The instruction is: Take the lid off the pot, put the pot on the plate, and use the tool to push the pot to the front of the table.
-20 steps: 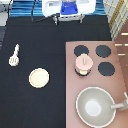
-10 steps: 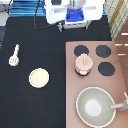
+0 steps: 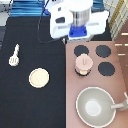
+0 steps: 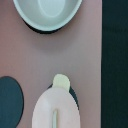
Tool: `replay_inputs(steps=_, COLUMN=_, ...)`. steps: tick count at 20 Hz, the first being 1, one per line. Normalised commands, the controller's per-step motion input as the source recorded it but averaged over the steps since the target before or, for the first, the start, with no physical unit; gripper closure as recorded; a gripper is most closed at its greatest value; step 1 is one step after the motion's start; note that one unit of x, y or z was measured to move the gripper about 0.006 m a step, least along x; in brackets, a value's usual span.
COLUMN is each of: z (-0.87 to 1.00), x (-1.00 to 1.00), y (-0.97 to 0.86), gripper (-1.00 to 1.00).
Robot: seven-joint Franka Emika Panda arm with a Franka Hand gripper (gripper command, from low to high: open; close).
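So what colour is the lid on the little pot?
Pale pink lid, clearest in the exterior view; the gripper is above it.

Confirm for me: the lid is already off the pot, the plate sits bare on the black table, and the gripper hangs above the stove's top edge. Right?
Not quite. The lid is on the pot, as the exterior view shows. The rest holds: the plate sits bare on the black table, and the gripper hangs above the stove's top edge.
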Motion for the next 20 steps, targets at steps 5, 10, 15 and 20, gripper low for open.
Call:
replay_inputs(steps=5, z=-0.46, x=0.33, y=0.44, gripper=-1.00)
replay_inputs(steps=10, z=-0.53, x=-0.04, y=0.28, gripper=-1.00)
replay_inputs(steps=15, z=-0.65, x=-0.23, y=0.32, gripper=-1.00)
replay_inputs(steps=20, z=-0.70, x=-0.37, y=0.46, gripper=-1.00)
